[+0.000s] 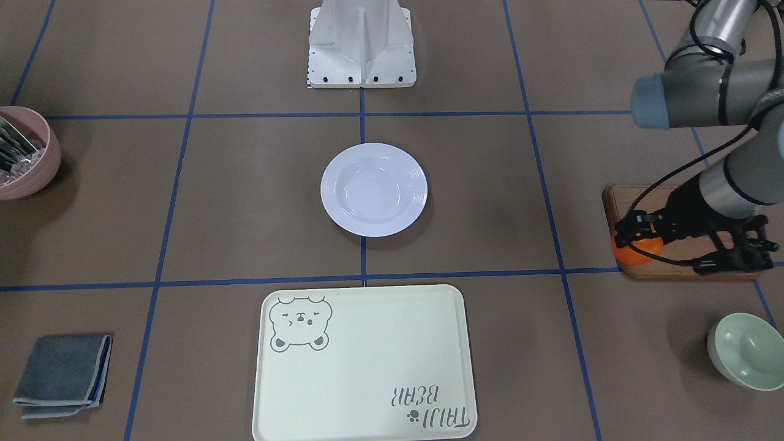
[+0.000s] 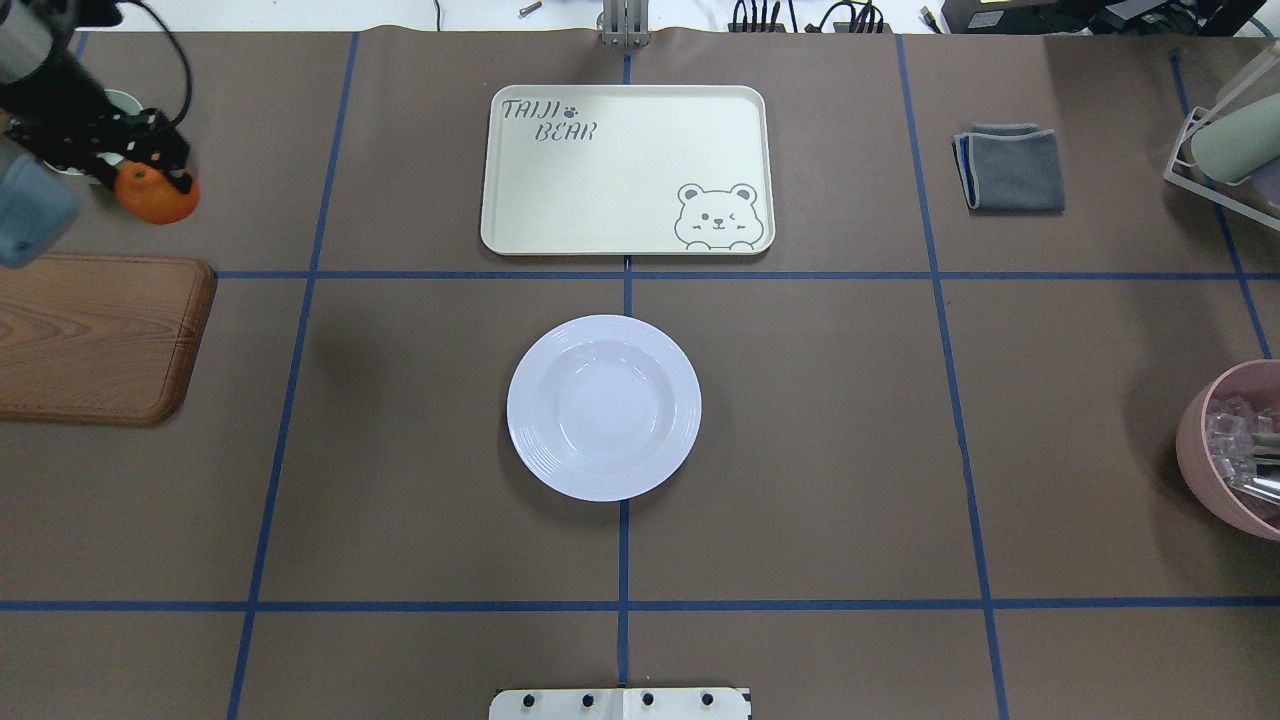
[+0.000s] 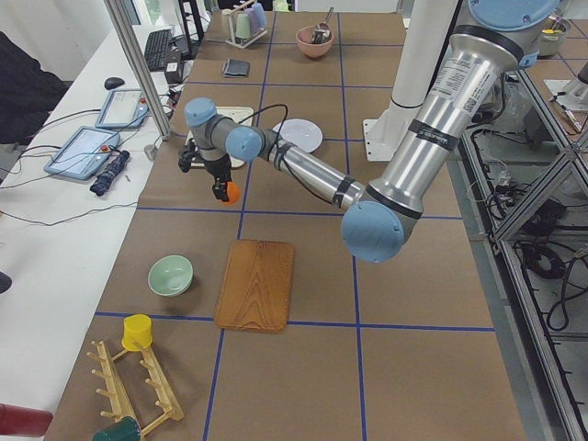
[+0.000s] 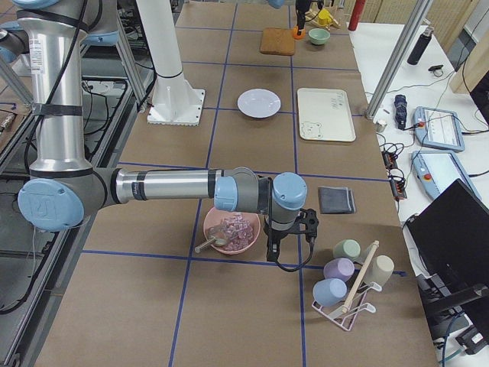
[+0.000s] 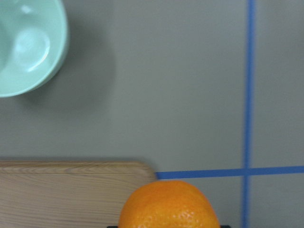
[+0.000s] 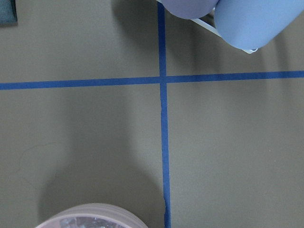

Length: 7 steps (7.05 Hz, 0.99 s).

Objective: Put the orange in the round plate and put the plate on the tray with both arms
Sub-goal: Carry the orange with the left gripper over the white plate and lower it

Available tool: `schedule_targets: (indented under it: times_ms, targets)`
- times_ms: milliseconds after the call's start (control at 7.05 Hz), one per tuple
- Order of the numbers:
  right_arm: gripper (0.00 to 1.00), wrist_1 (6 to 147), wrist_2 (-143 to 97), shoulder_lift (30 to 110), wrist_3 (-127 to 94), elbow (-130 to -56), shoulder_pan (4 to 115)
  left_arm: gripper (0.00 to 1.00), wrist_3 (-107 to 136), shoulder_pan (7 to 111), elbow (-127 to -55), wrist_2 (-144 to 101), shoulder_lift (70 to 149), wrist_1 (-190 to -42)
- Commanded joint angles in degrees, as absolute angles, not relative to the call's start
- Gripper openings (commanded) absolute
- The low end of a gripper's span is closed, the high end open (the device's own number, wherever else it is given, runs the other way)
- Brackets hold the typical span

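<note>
The orange (image 2: 160, 200) hangs in the air at the far left of the overhead view, beyond the wooden board, with my left gripper (image 2: 150, 180) shut on it. From the left wrist camera the orange (image 5: 168, 206) fills the bottom edge, over the board's corner. An empty white round plate (image 2: 603, 407) sits at the table's centre. Just beyond it lies the cream bear tray (image 2: 625, 170), bare. My right gripper (image 4: 281, 243) shows only in the exterior right view, next to the pink bowl; it is open.
The wooden board (image 2: 95, 335) lies at the left edge, with a pale-green bowl (image 1: 747, 358) beyond it. A pink bowl (image 2: 1235, 450) of utensils stands at the right edge. A folded grey cloth (image 2: 1010, 168) lies right of the tray. A cup rack (image 4: 348, 279) is near the right arm.
</note>
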State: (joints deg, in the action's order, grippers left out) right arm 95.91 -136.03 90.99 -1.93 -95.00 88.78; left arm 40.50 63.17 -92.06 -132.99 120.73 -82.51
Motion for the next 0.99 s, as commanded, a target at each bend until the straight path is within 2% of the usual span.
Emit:
schedule_targets:
  times_ms: [0,426,852]
  targets:
    - [1.00,95.9,-136.1,90.8,-1.9,-95.1,88.9,0.00,64.6,53.1,-94.4,-132.6,128.7,-81.9]
    - [1.00,95.9,-136.2,90.7,-2.0,-95.4,88.9,0.00,81.0,37.3,-93.3,-123.0,134.2,-87.6]
    - [1.00,95.9,-138.8,90.7,-2.0,-95.9,88.9,0.00,83.8,31.0,-85.3,-117.6,136.9,-93.9]
